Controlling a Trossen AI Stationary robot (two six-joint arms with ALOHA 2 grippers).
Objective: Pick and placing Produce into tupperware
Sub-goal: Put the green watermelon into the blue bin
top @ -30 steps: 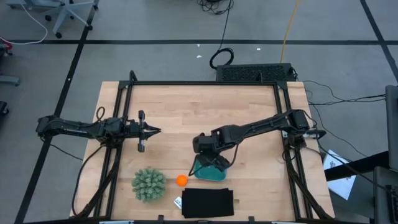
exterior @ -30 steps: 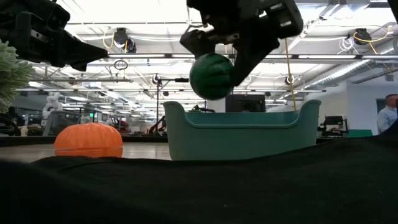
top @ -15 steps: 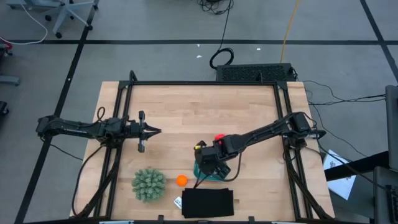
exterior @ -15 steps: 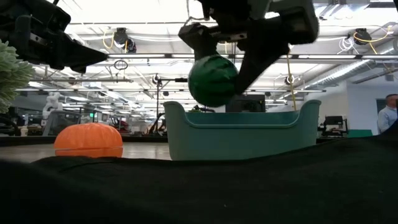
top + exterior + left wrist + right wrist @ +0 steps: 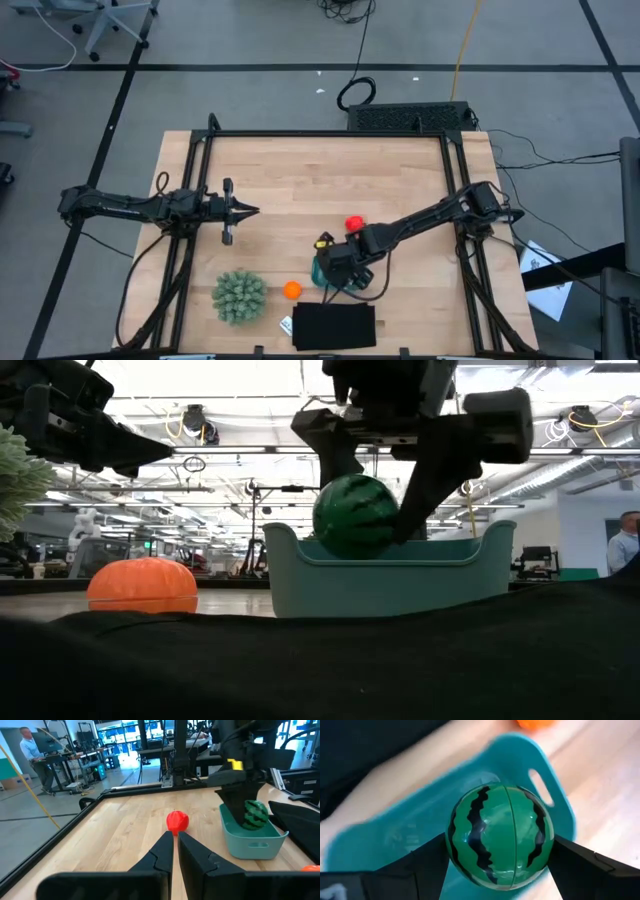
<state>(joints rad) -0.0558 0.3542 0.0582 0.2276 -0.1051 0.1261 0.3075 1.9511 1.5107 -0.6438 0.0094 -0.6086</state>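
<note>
My right gripper (image 5: pixel 336 269) is shut on the dark green striped ball (image 5: pixel 355 517) and holds it over the teal tupperware (image 5: pixel 390 575), with the ball's underside below the rim. The tupperware (image 5: pixel 321 273) stands near the table's near edge. The orange ball (image 5: pixel 291 290) lies on the table to its left. The red fruit lies just beyond it. My left gripper (image 5: pixel 250 210) hovers shut over the table's left half, away from all of these. My right gripper pinches the striped ball between its two fingers (image 5: pixel 420 865), one on each opposite side (image 5: pixel 456 845) at its widest part. The fingers come from above, pointing down. The ball hangs partly inside the tupperware; whether it touches the floor of it cannot be told.
A large spiky pale-green plant (image 5: pixel 239 296) stands left of the orange ball. A flat black rectangle (image 5: pixel 334 326) lies at the near edge, right in front of the tupperware. Bare wood stretches across the far half of the table (image 5: pixel 320 170).
My right gripper has moved toward the near edge and down, carrying the striped ball from above the tupperware's rim to partly inside it. The red fruit, hidden under the arm before, now shows beyond the tupperware.
</note>
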